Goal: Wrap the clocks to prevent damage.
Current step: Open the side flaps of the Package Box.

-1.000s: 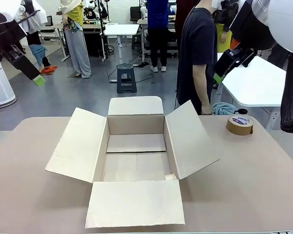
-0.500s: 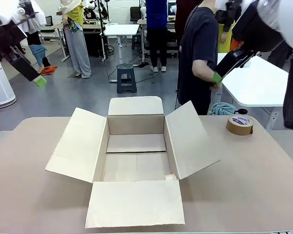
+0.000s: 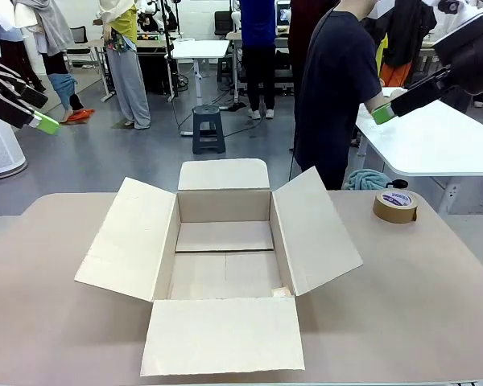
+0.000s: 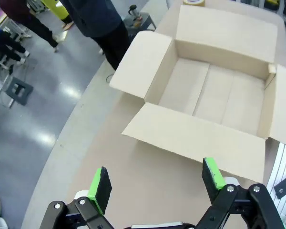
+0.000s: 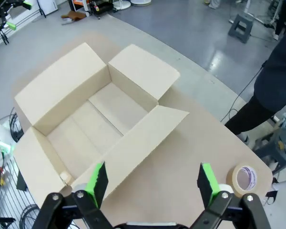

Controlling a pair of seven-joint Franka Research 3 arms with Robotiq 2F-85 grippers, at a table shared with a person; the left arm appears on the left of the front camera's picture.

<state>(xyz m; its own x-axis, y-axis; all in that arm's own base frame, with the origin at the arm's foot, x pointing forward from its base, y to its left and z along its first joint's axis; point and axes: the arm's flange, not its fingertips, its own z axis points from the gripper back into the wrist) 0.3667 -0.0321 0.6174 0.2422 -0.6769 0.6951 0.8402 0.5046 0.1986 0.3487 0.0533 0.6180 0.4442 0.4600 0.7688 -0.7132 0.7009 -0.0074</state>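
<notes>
The cardboard box [image 3: 224, 206] sits mid-counter [image 3: 419, 305], mouth up, all four flaps spread. Its long side runs from our edge toward the person [image 3: 338, 88] at the far side. A roll of brown tape [image 3: 395, 206] lies flat to its far right, well apart from it.

Since a second ago, both arms have swung outward. The left tool [image 3: 37, 111] is now nearer the picture's left edge, and the right tool [image 3: 389, 106] has moved right, past the person's arm. Box and tape have not moved.

We see both tools spread wide and holding nothing, each high above the counter. The box lies below and well apart from the left tool [image 4: 156, 179] and the right tool [image 5: 151, 176].
</notes>
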